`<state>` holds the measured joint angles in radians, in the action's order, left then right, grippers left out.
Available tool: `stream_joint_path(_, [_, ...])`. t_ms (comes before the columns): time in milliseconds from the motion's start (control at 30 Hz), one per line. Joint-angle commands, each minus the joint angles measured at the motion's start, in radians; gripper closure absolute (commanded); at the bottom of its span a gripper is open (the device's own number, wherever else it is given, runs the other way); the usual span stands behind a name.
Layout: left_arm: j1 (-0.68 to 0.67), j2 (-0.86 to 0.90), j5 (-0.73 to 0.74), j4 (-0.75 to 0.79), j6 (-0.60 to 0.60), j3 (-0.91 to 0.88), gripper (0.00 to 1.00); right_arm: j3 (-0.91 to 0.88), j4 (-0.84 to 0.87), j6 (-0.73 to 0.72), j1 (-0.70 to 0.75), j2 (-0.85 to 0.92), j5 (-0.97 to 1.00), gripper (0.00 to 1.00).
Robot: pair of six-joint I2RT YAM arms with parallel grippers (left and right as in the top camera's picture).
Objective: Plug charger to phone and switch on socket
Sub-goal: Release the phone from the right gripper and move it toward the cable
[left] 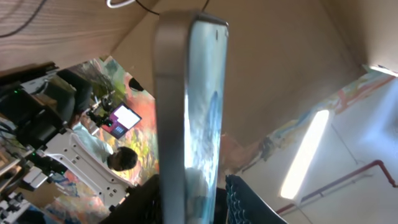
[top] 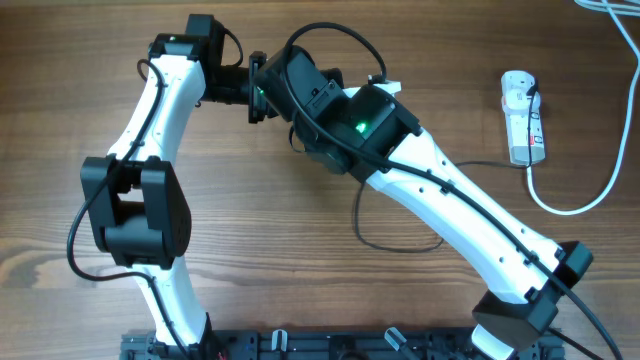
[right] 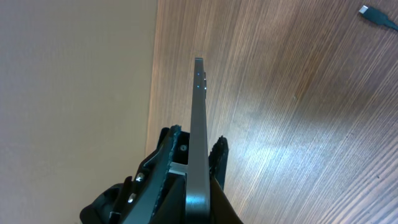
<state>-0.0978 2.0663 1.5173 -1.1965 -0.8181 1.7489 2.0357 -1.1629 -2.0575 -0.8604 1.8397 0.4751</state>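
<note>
Two white-and-black arms, the left arm (top: 160, 110) and the right arm (top: 470, 220), meet at the far middle of the surface (top: 300, 290), which is brown wood grain. There is one white socket (top: 522, 120) lying well off to the right, with one white lead (top: 600, 190) looping beside it. One charger (top: 395, 245) runs as a thin black curve out from under the right arm. One phone (left: 186, 106) is seen edge-on in both wrist views and is hidden by the arms from overhead. It appears to be off the surface. The left pincer (left: 193, 202) shows only at the frame's bottom, its dark fingers (left: 249, 199) still closing on both faces of the phone. The right pincer (right: 194, 146) is parted just by the phone's thin body and clamps it. The charger's connector tip (right: 376, 15) lies loose on the wood, apart from both pincers. Behind the phone, the left wrist view shows a painted wall, a strip light (left: 305, 155), a lit screen (left: 124, 117) and a person's dark head (left: 121, 160).
</note>
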Motion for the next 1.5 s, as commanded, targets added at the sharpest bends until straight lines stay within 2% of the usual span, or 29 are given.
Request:
stream_joint_path(0, [-0.003,-0.032,0.038,0.000,-0.002,0.019,0.66,0.018,0.002,-0.014,0.005,-0.041,0.009,0.94])
stream_joint_path(167, [-0.003,-0.032,0.038,0.000,-0.002,0.019,0.69,0.018,0.002,-0.014,0.005,-0.041,0.009,0.95])
stream_joint_path(333, [-0.003,-0.032,0.038,0.000,-0.002,0.019,0.78,0.018,0.002,-0.013,0.005,-0.041,0.008,0.96])
stream_joint_path(433, [-0.003,-0.032,0.038,0.000,-0.002,0.019,0.82,0.018,0.003,-0.011,0.004,-0.041,-0.003,0.89])
stream_joint_path(500, [-0.003,-0.032,0.038,0.000,-0.002,0.019,0.85,0.018,0.002,-0.011,0.004,-0.041,-0.002,0.89])
stream_joint_path(600, [-0.003,-0.032,0.038,0.000,-0.002,0.019,0.96,0.018,0.000,0.002,0.004,-0.041,-0.002,0.82])
stream_joint_path(667, [-0.003,-0.032,0.037,0.001,-0.002,0.019,0.96,0.018,-0.001,0.034,0.005,-0.041,-0.001,0.76])
stream_joint_path(733, [-0.003,-0.032,0.037,0.001,-0.002,0.019,0.96,0.018,-0.002,0.049,0.005,-0.041,0.000,0.61])
stream_joint_path(767, [-0.003,-0.032,0.037,0.001,-0.002,0.019,0.96,0.018,-0.002,0.068,0.005,-0.041,0.007,0.50])
stream_joint_path(800, [-0.003,-0.032,0.037,0.001,-0.001,0.019,0.96,0.019,-0.002,0.102,0.005,-0.044,0.027,0.40])
stream_joint_path(867, [-0.003,-0.032,0.029,0.005,-0.001,0.019,0.96,0.019,-0.002,0.180,0.005,-0.053,0.070,0.25])
stream_joint_path(933, [-0.003,-0.032,0.002,0.019,-0.001,0.019,0.96,0.019,-0.002,0.276,0.005,-0.071,0.107,0.15])
stream_joint_path(967, [-0.003,-0.032,-0.025,0.027,-0.001,0.019,0.96,0.019,-0.005,0.361,0.006,-0.089,0.114,0.02])
stream_joint_path(1200, [-0.003,-0.032,-0.370,0.042,0.003,0.019,0.96,0.019,-0.010,0.930,0.066,-0.217,0.121,0.01])
stream_joint_path(1300, [-0.002,-0.032,-0.518,0.042,0.017,0.019,0.96,0.018,-0.084,1.041,0.143,-0.257,0.051,0.00])
stream_joint_path(1467, [-0.002,-0.032,-0.684,0.041,0.124,0.019,0.96,0.014,-0.232,1.225,0.313,-0.254,-0.159,0.00])
